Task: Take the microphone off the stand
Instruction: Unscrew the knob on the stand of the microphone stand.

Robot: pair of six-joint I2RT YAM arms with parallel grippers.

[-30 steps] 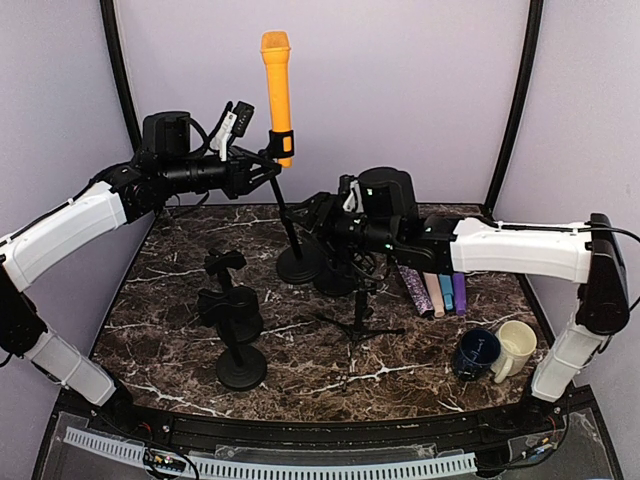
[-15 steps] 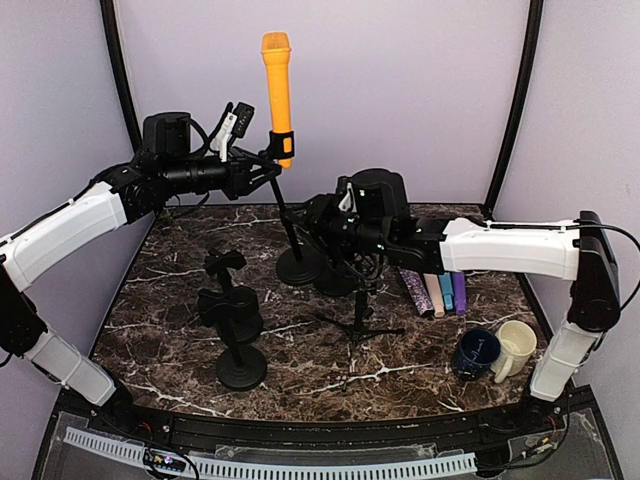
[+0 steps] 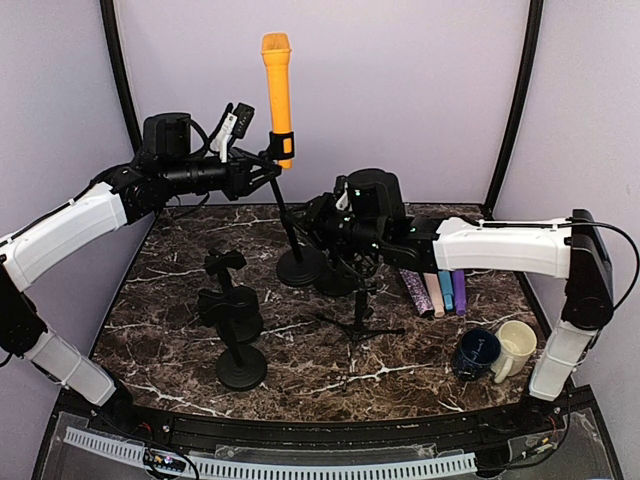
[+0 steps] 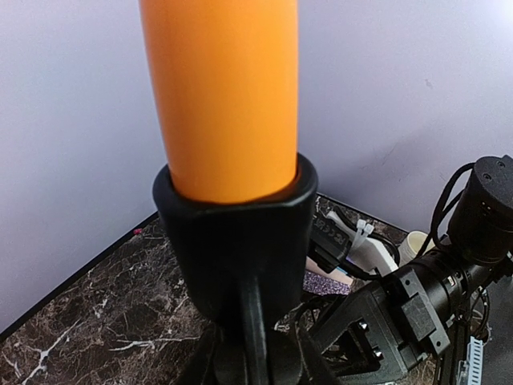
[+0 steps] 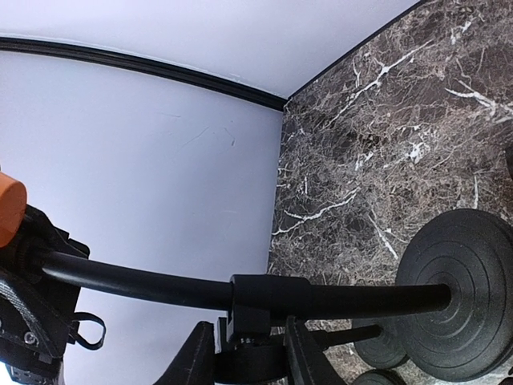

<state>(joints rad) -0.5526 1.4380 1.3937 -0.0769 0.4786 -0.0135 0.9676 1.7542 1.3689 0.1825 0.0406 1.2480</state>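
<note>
At the left, the left gripper (image 3: 262,166) is clamped on the neck of the stand (image 3: 288,225), just under its black clip (image 3: 283,143) and high above the marble table (image 3: 160,290). 2 short black stands (image 3: 241,372) sit on the table below that arm. The orange microphone (image 3: 277,88) stands upright, seated in the clip; in the left wrist view its body (image 4: 220,96) rises out of the clip's ring. The stand's pole slants down to a round base (image 3: 300,267) on the table. The right gripper (image 3: 305,218) extends from the right, its fingers (image 5: 200,357) closed on both sides of the collar on the pole (image 5: 144,282). Farther right are a small tripod (image 3: 360,322), 4 coloured blocks (image 3: 437,292) lying flat, a dark blue mug (image 3: 476,352) and a cream mug (image 3: 517,345).
</note>
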